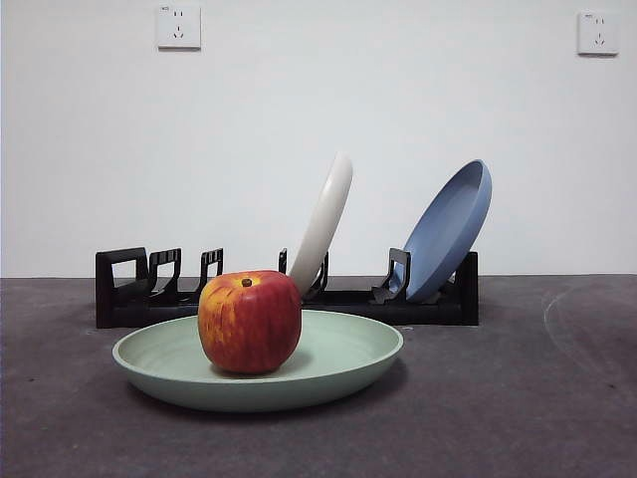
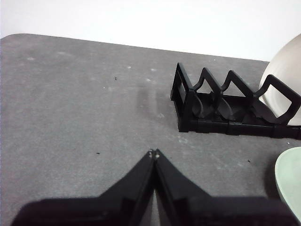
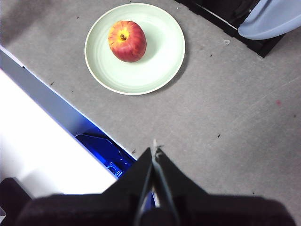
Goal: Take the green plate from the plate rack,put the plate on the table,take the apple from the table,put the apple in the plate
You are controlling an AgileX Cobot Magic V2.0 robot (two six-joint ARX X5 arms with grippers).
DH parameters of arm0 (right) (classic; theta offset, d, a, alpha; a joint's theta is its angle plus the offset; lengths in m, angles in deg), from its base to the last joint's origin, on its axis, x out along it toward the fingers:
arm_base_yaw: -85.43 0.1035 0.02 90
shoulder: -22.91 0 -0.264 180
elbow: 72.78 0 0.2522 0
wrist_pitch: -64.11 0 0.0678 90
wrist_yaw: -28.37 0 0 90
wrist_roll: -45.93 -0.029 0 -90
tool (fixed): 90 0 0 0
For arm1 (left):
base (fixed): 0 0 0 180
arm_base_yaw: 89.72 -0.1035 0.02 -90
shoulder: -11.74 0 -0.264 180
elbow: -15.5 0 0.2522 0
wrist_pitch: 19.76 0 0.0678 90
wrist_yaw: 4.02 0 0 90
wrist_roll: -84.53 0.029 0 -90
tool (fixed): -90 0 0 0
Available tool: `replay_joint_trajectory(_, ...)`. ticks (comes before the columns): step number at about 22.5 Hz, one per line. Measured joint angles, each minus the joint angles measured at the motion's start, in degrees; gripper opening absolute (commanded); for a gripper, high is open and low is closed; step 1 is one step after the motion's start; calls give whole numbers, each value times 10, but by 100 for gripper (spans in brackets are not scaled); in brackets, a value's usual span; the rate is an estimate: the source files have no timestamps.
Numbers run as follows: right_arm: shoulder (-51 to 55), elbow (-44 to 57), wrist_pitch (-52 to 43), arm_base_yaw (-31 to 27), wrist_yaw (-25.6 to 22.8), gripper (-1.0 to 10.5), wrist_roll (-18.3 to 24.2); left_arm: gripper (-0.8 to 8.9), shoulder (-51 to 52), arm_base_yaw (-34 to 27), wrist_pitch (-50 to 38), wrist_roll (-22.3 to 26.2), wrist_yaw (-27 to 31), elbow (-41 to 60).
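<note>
You're basically done here: the apple [image 1: 249,321] sits in the green plate [image 1: 338,373], flat on the table [image 1: 518,398] just in front of the plate rack [image 1: 129,289]. Left gripper [image 2: 154,153] and right gripper [image 3: 154,149] are both pressed together, holding nothing, well clear. I'd say nothing's left but parking the arms.

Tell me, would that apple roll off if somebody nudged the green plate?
Probably not far. The apple is round, so a nudge could set it rolling, but the green plate has a raised rim that would likely stop it. It sits stem-up and off-centre, so it may wobble first.
</note>
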Motion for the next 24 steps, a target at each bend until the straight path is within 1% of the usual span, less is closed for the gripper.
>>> replay_joint_trajectory(3, 0, 0, 0, 3, -7, -15, -1, -3, 0, 0, 0, 0, 0, 0)
replay_joint_trajectory(5, 0, 0, -3, 3, -29, -15, -1, -3, 0, 0, 0, 0, 0, 0)
replay_joint_trajectory(8, 0, 0, -34, 2, -63, -15, 0, -3, 0, 0, 0, 0, 0, 0)
replay_joint_trajectory(11, 4, 2, -60, -8, -99, -15, 31, -3, 0, 0, 0, 0, 0, 0)
replay_joint_trajectory(13, 12, 12, -116, -26, -106, -15, 64, -3, 0, 0, 0, 0, 0, 0)
replay_joint_trajectory(14, 18, 22, -159, -41, -103, -15, 84, -3, 0, 0, 0, 0, 0, 0)
replay_joint_trajectory(15, 28, 42, -229, -68, -91, -15, 110, -3, 0, 0, 0, 0, 0, 0)
replay_joint_trajectory(16, 40, 73, -306, -103, -66, -15, 128, -3, 0, 0, 0, 0, 0, 0)
replay_joint_trajectory(17, 52, 109, -379, -143, -36, -15, 139, -3, 0, 0, 0, 0, 0, 0)
replay_joint_trajectory(19, 76, 198, -502, -231, 22, -15, 141, -3, 0, 0, 0, 0, 0, 0)
replay_joint_trajectory(20, 90, 249, -543, -274, 34, -15, 137, -3, 0, 0, 0, 0, 0, 0)
replay_joint_trajectory(24, 136, 391, -612, -377, 35, -15, 112, -3, 0, 0, 0, 0, 0, 0)
